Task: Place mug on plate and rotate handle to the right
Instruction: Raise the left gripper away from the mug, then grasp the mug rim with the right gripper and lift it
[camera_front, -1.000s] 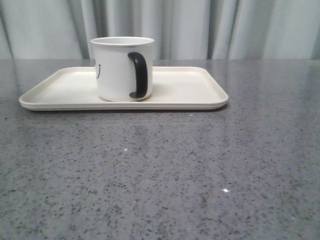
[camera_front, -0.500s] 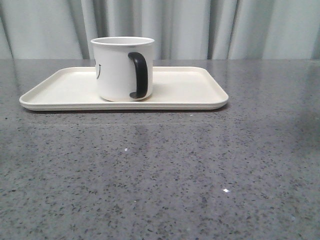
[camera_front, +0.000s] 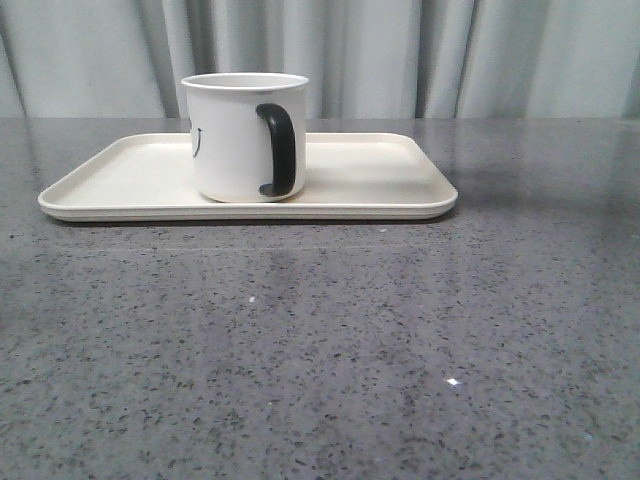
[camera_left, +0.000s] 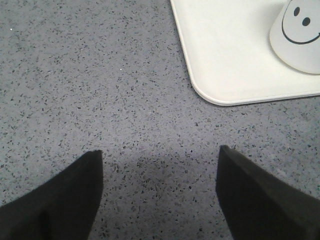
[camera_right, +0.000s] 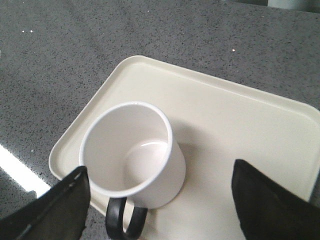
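Observation:
The white mug (camera_front: 240, 135) stands upright at the middle of the cream plate (camera_front: 380, 180), near its front edge. Its black handle (camera_front: 278, 150) faces the camera, slightly to the right. Neither gripper shows in the front view. In the right wrist view my right gripper (camera_right: 161, 167) is open above the plate (camera_right: 240, 125), its fingers either side of the empty mug (camera_right: 132, 150) and not touching it; the handle (camera_right: 125, 222) points toward the wrist. My left gripper (camera_left: 160, 150) is open and empty over bare table, short of the plate's corner (camera_left: 220, 75). The mug's smiley side (camera_left: 300, 35) shows there.
The grey speckled table (camera_front: 320, 350) runs in front of the plate and to both sides of it. A pale curtain (camera_front: 400, 60) hangs behind the table's far edge.
The mug's handle has not turned and just as much of the smiley shows. A faint shadow has spread over the table right of the plate.

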